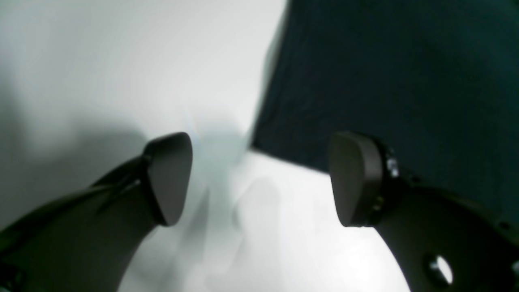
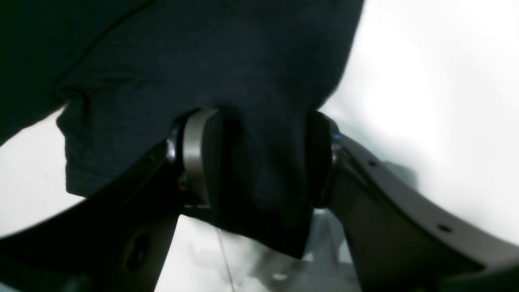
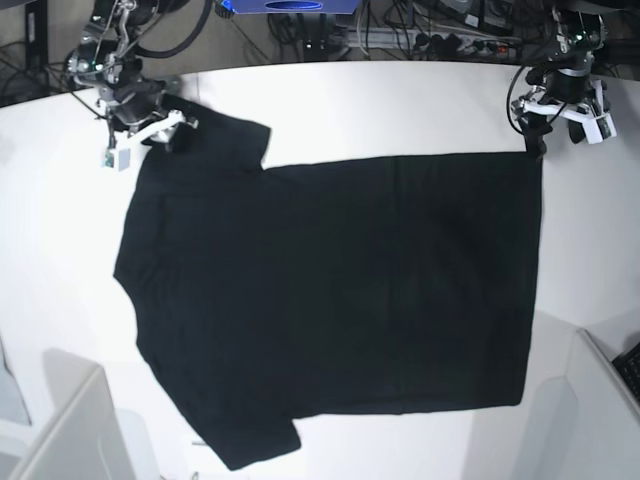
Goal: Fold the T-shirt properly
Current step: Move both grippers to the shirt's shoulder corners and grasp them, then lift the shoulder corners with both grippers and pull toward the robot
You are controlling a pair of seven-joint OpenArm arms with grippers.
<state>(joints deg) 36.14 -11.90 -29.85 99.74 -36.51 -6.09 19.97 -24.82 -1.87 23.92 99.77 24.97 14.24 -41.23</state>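
Two dark rounded fingertips (image 1: 170,178) filled the foreground of the left wrist view, standing wide apart with a corner of dark cloth and white table (image 1: 101,61) between them. That was the left gripper (image 1: 259,180), spread wide and holding nothing. Beyond its right-hand finger lay the T-shirt (image 1: 385,73), a flat dark sheet whose corner reached into the gap (the edges were blurred).

Dark cloth crowded the lens of the right wrist view. The T-shirt (image 2: 211,65) lay below the two pads of the right gripper (image 2: 263,162), which stood apart, part open and not yet gripping the fabric. White table (image 2: 425,81) showed to the right.

From the base view, the T-shirt (image 3: 330,300) lay spread flat and plain black across the white table (image 3: 400,100), hem toward the right and sleeves toward the left. The right gripper (image 3: 160,130) sat at the far left sleeve, over the cloth. The left gripper (image 3: 535,140) hung at the far right corner of the hem, at the edge of the fabric (contact could not be told).
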